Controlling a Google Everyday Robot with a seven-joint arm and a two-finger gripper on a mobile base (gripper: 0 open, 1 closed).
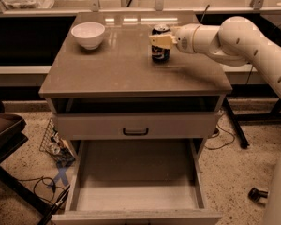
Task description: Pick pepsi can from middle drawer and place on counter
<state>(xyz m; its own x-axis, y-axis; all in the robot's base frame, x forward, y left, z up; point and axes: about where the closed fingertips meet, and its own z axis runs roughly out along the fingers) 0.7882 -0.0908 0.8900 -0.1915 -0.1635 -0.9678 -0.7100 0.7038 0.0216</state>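
Observation:
The pepsi can [160, 54] stands upright on the counter [117, 69], at its back right. My gripper [161, 40] reaches in from the right on a white arm and is closed around the can's upper half, with one beige finger [162, 40] across its front. The middle drawer [136, 177] is pulled out at the bottom of the cabinet, with nothing on its floor.
A white bowl [88, 34] sits on the counter's back left. A closed drawer front with a dark handle [135, 131] is above the open drawer. A dark chair [4, 130] stands at the left, with cables and clutter [54, 146] on the floor.

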